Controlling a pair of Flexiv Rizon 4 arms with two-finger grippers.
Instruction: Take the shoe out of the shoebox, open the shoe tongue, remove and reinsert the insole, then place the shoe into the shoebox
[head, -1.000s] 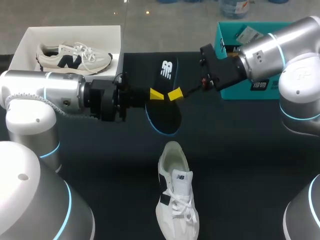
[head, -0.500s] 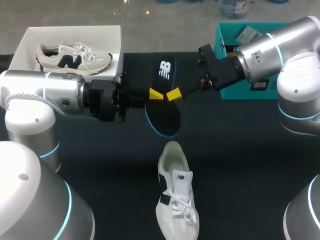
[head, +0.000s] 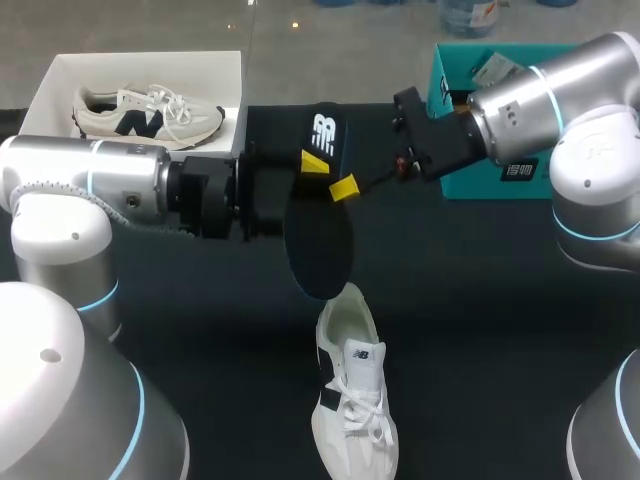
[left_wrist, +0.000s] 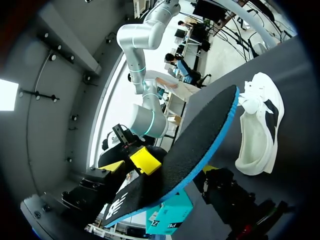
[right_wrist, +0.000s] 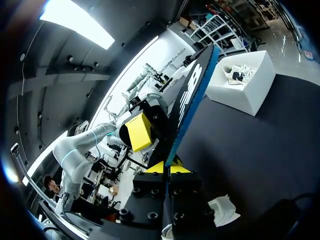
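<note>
With left jaws and right jaws both clamped on the black blue-edged foam insole (head: 318, 235), slide its toe into the white lace-up sneaker (head: 352, 400) by the worktop's near edge, without buckling.

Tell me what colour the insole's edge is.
Blue, running round the black insole; the left wrist view shows it best.

logo marks on insole (head: 318, 220), shoe tongue (head: 362, 355); teal box (head: 490, 180) print seemingly illegible
</note>
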